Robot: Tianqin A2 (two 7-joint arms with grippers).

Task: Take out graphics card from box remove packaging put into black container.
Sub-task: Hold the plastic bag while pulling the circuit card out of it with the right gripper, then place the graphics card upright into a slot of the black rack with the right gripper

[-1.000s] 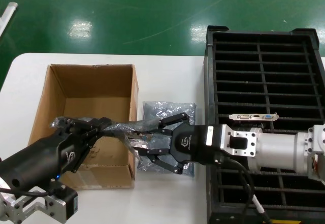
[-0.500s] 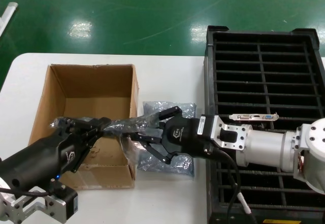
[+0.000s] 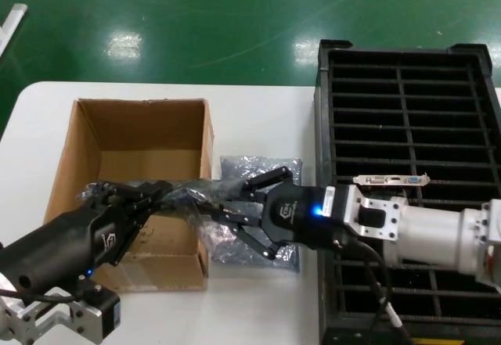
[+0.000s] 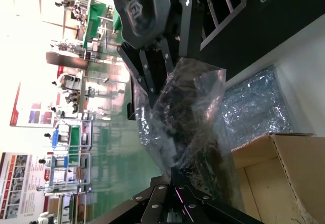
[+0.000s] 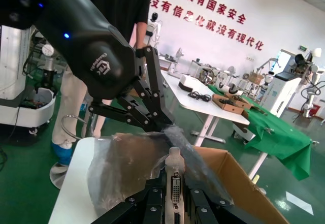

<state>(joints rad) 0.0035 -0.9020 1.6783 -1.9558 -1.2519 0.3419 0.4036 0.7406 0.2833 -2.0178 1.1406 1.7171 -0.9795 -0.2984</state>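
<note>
A graphics card in its silver-grey packaging [image 3: 186,195] hangs stretched over the brown box's [image 3: 72,154] right front corner. My left gripper [image 3: 155,193] is shut on the bag's left end. My right gripper [image 3: 219,209] is shut on the card's silver bracket [image 5: 174,159] at the bag's other end; the right wrist view shows the bracket upright between the fingers [image 5: 158,189]. In the left wrist view the crinkled bag with the dark card [image 4: 189,127] rises from my left gripper [image 4: 173,176]. The black container [image 3: 324,126] stands at the right.
Another silver bag [image 3: 270,165] lies flat on the white table [image 3: 258,110] between the box and the container, under my right gripper. A card with a silver bracket [image 3: 391,179] stands in a container slot. Green floor lies beyond the table's far edge.
My right gripper pushed left toward the left gripper, then drew back slightly to the right, with the bag pulled between them. My left gripper stayed put.
</note>
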